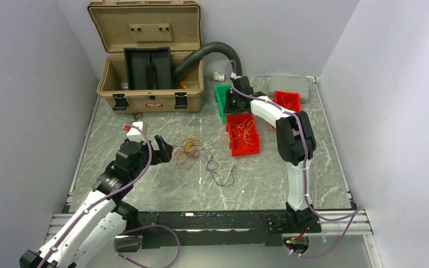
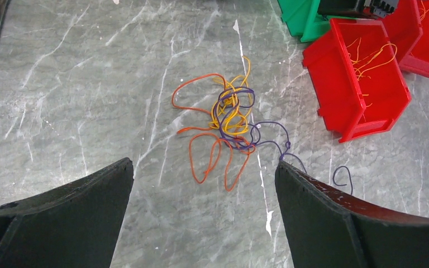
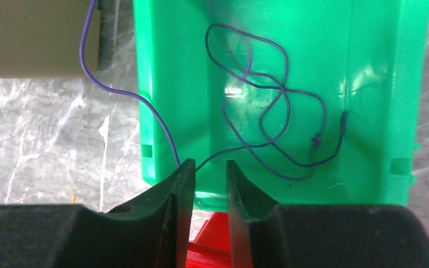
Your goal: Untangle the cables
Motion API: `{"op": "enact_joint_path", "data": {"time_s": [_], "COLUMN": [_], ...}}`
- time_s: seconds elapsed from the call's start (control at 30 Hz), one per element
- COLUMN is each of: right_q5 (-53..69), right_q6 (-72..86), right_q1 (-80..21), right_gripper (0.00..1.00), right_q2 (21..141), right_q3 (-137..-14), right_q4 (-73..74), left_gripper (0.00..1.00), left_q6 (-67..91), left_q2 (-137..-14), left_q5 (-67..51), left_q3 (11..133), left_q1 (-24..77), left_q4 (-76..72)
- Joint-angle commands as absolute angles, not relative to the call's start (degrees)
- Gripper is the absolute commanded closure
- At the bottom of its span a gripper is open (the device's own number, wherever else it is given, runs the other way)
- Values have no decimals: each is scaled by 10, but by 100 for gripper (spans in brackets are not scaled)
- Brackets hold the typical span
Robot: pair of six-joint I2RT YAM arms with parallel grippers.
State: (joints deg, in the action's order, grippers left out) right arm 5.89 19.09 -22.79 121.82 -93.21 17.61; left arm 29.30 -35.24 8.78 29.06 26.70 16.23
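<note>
Gaping empty, left gripper (image 2: 204,164) faces the cables (image 2: 232,114) ahead; right gripper (image 3: 210,166), barely parted, straddles one.

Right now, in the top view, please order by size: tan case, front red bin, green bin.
Largest to smallest:
Tan case
front red bin
green bin, though the right arm hides part of it.

A loose tangle of cables (image 2: 229,120) lies flat on the worktop (image 2: 89,84): wide orange loops, yellow knotted at the middle, dark purple strands trailing away. More yellow and orange cables (image 2: 371,56) lie in a red bin (image 2: 368,120). A dark purple cable (image 3: 268,120), seemingly a single one, coils in a green bin (image 3: 380,67), with one stretch draped over its wall.
</note>
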Motion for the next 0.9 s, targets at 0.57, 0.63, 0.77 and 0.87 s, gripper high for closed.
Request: {"op": "enact_joint_path", "data": {"time_s": [0.57,0.63,0.77,0.87], "right_q5": [33,33,52,47], "right_q6": [178,177,178,180], "right_q1": [-228,-228,-231,-241], "right_gripper": [0,0,0,0], "right_q2": [1059,1040,997,954], "right_q3": [-955,-936,-882,-821], "right_q4": [162,158,148,128], "left_gripper": [1,1,1,1], "left_q6": [278,275,271,268], "left_q2": [-371,-375,-374,-382], "left_q5": [82,81,77,74], "left_q3": [336,345,350,356], "left_q1": [267,267,267,268], "left_q4": [181,192,201,210]}}
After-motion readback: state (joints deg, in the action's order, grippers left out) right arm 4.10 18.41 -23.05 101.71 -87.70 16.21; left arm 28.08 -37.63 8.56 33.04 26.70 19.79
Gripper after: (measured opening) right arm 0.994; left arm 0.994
